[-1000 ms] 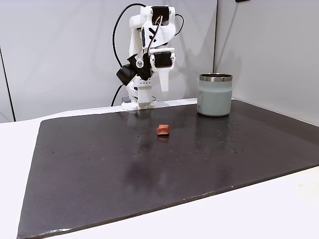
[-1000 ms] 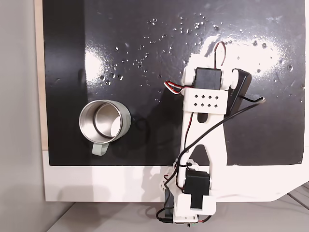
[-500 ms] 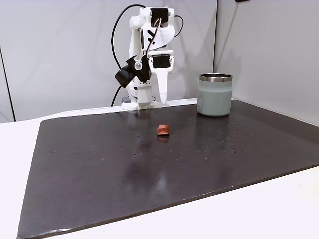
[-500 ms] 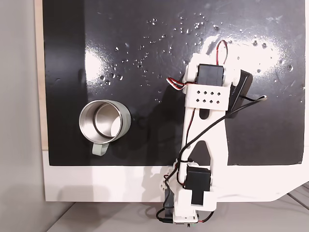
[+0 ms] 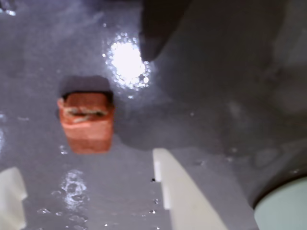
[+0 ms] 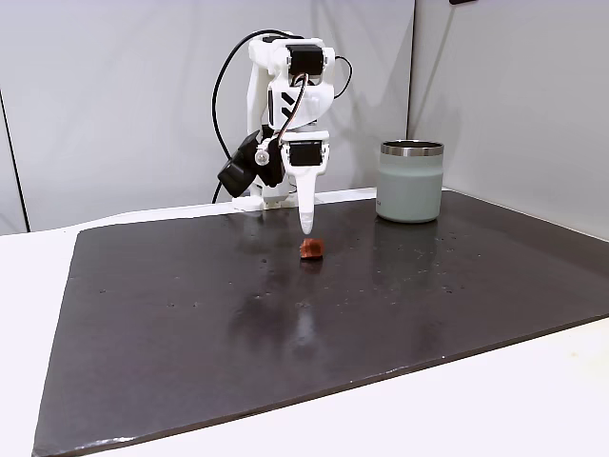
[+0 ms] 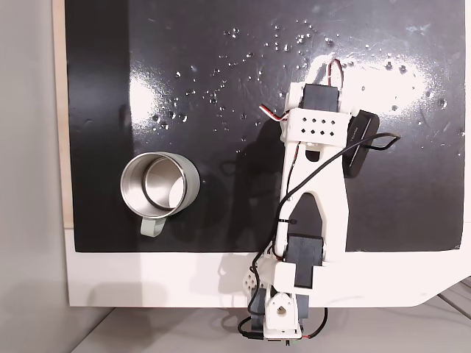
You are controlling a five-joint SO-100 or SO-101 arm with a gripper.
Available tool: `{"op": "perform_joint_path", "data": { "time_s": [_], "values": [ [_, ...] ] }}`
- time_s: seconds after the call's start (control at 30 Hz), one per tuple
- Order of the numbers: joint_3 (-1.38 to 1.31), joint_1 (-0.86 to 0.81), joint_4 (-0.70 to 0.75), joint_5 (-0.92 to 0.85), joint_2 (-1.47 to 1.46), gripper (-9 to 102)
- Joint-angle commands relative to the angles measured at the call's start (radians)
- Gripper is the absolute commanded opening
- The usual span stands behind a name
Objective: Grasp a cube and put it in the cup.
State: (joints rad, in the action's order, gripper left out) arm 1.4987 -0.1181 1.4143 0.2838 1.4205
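The cube (image 5: 86,122) is a small reddish-orange block lying on the dark mat; in a fixed view the cube (image 6: 311,248) sits near the mat's middle. My gripper (image 5: 86,165) is open, with one white finger (image 5: 182,191) to the cube's right and the other finger (image 5: 12,194) at the lower left, neither touching it. From the side, the gripper (image 6: 306,227) points down just above and behind the cube. The cup (image 6: 411,181), pale grey-green with a steel rim, stands upright at the back right. From above, the cup (image 7: 160,184) is left of the arm, which hides the cube.
The dark mat (image 6: 285,333) covers most of a white table (image 6: 533,400). The arm's base (image 7: 280,316) stands at the mat's back edge with black cables behind it. Grey walls close in behind and to the right of the cup.
The arm has reached forward and lowered. The gripper came down from high near the base to just above the cube. Cube and cup have not moved.
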Motion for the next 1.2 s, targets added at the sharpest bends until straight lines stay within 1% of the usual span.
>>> {"op": "perform_joint_path", "data": {
  "time_s": [0.0, 0.77, 1.17],
  "values": [
    [-0.049, -0.009, -0.017, 0.002, -0.005, 30],
    [-0.084, -0.026, -0.091, -0.043, -0.153, 31],
    [-0.110, -0.023, -0.103, -0.057, -0.187, 28]
  ]
}}
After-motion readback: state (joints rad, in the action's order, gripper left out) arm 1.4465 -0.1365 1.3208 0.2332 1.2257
